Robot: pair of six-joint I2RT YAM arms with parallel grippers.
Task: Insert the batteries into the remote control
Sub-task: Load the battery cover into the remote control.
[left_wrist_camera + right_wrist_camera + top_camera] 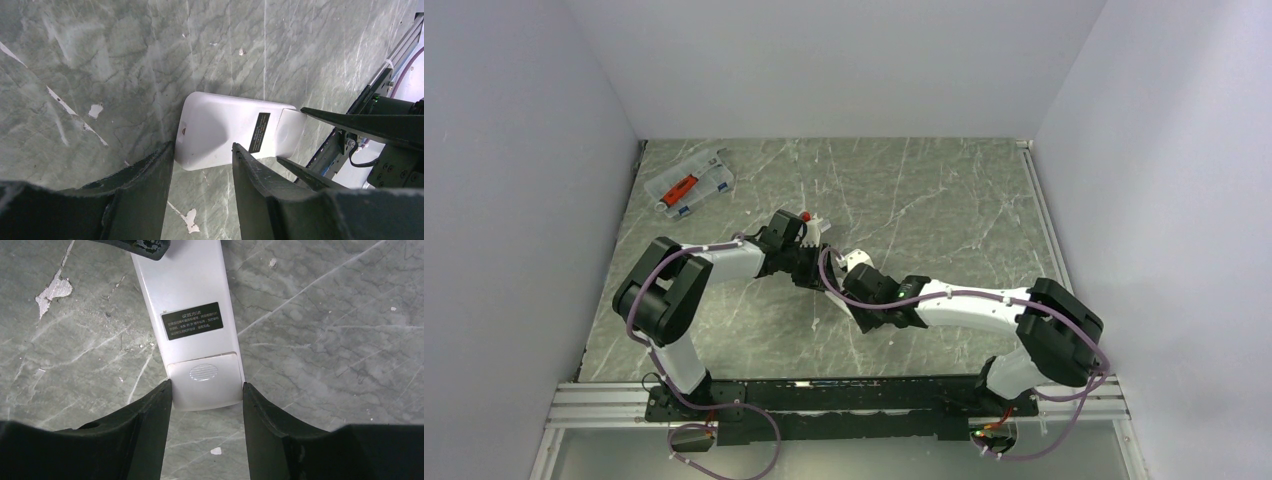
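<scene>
Nearest to me, short of the remote control (197, 285), I am seeing the black mounting rail (844, 395) with both arm bases bolted to it. The left arm (714, 262) and the right arm (974, 305) are reaching inward from it and meeting at the remote, which is sitting around the middle of the grey marbled table (944, 190). The remote is showing its plain white back, a dark label (192, 327) with tiny pale print lying across it. The right gripper (206, 386) is grasping the remote at the end closest to me, its two black fingers (150, 420) pressing against the opposite long edges, either side of the battery cover (205, 390) with its small ridged oval. The left gripper (203, 146) is reaching the remote from its left side, towards the rounded end farther from me. Its jaws are standing apart, with the tips meeting one long edge of the remote, and I cannot tell whether they are pinching it or only touching it. I also cannot tell whether the remote is lying flat on the table or hanging just above it. Just beyond the remote, by the left gripper, a small red spot (805, 215) is showing, too small for me to identify. Far beyond the remote and off to its left, a clear plastic case (690, 183) is lying with a red tool (682, 186) inside.
</scene>
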